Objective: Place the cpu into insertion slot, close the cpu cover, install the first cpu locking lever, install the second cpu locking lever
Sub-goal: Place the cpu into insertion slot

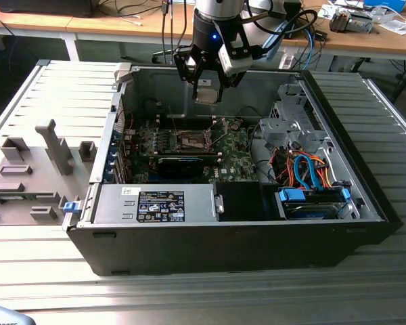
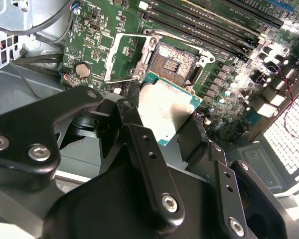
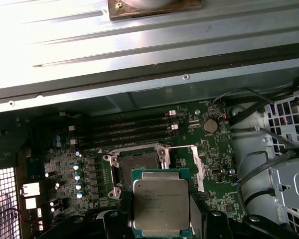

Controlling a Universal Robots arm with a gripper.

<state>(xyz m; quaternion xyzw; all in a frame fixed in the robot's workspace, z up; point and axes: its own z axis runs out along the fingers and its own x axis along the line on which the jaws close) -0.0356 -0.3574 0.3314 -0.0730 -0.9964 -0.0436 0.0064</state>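
Hovering over the open PC case (image 1: 365,203) in the exterior view, the tool (image 1: 208,87) hangs well above the mobo (image 1: 237,145), fingers closed partway onto the cpu (image 1: 208,93), which sits flat betw. them. The socket (image 1: 189,140) lies below it and a bit nearer the camera, w/ a clear air gap betw. chip and board. The case rests on the ribbed metal desk (image 1: 189,298); grey fixture blocks (image 1: 27,176) sit on the exterior view's left, apart from the case.

In the second wrist view the cpu (image 2: 164,107) is clamped by its two opposite edges betw. the black fingers (image 2: 144,149), metal top facing the camera, green edge showing. The socket (image 2: 174,62) beyond it is bare, contact field exposed. The cover (image 2: 124,55) looks swung back off it, and a thin wire lever (image 2: 123,78) appears unlatched beside it.

In the first wrist view the cpu (image 3: 161,199) is level in the grip, one finger (image 3: 114,221) at each side. It overlaps the near edge of the empty socket (image 3: 138,167) in the line of sight, but isn't seated. RAM slots (image 3: 124,132) run on the far side.

Progress, by my read: chip picked and carried over the board, approx. lined up. Nothing installed yet: insertion, cover closing and both levers all remain.
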